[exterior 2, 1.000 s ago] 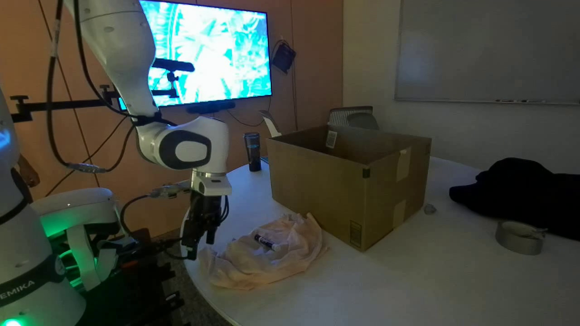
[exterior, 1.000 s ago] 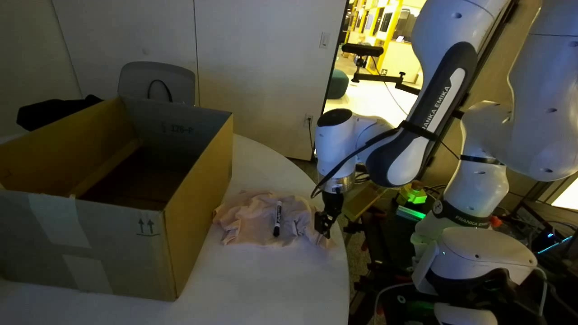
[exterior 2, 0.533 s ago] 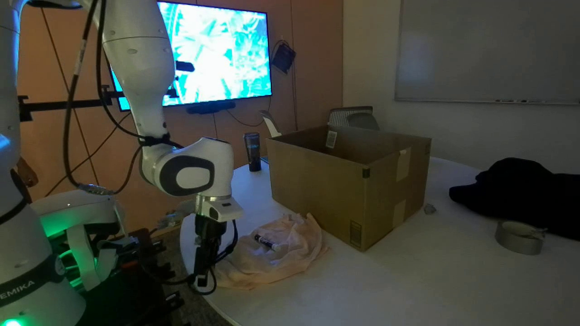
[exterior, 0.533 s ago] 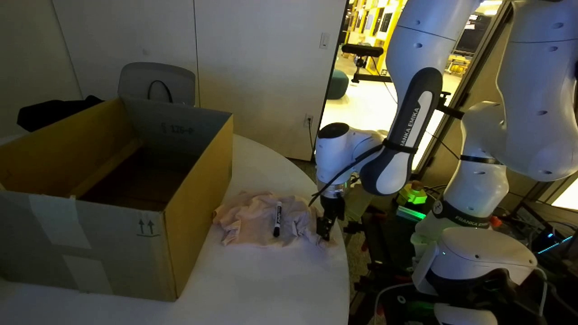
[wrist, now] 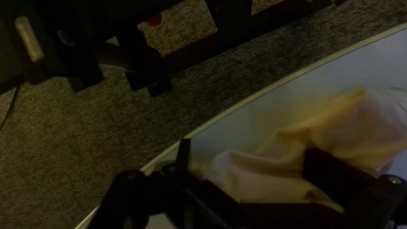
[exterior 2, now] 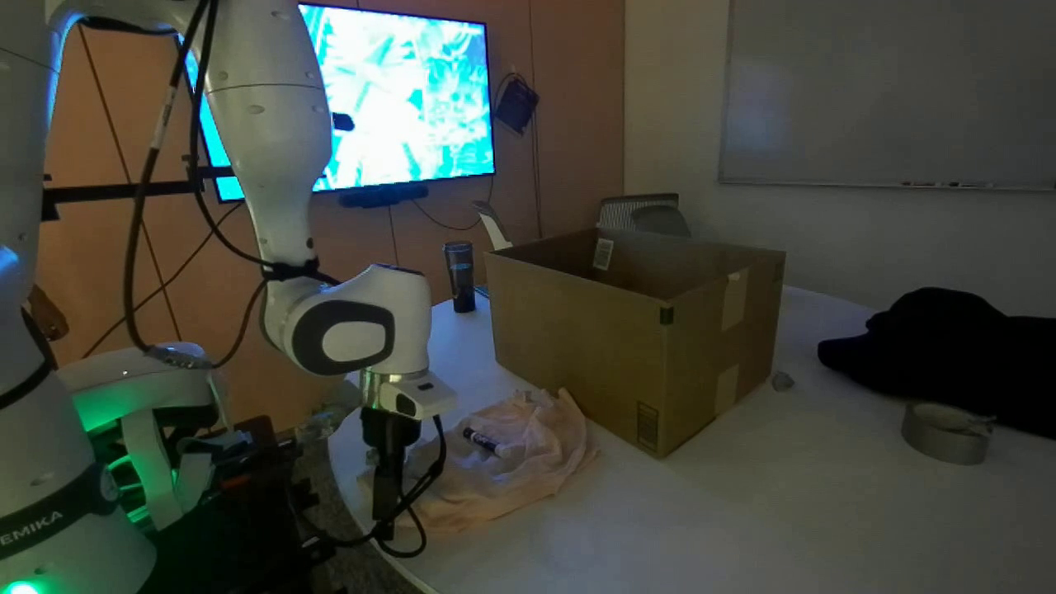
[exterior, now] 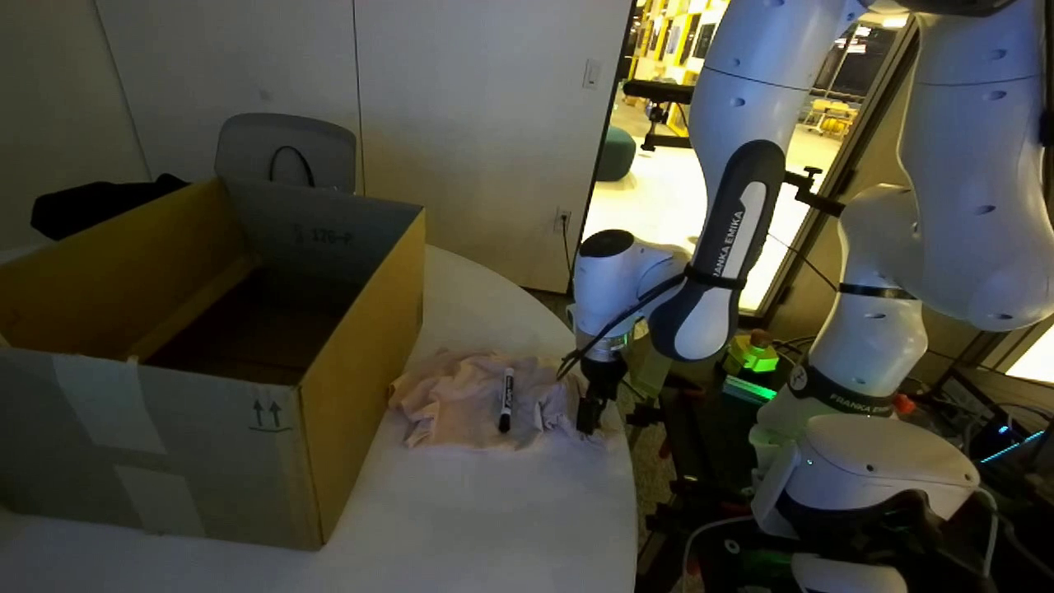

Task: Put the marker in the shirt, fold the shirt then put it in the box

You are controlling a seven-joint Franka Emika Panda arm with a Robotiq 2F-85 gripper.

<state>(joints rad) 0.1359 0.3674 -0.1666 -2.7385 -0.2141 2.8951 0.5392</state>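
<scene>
shirt (exterior: 461,412): likely light, limp, not fragile | best hold: fold (wrist: 267,186) below claw (wrist: 246,148) (marker (exterior: 506,401) loose on top, could roll) | claw spread, nothing pinched

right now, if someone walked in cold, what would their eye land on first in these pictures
Most likely the big open cardboard box, which takes up much of the white table in both exterior views. The glowing screen on the wall in an exterior view would compete, as would the white robot arm looming at the table's edge. After that, the black-and-white marker lying on the crumpled pink shirt beside the box.
</scene>
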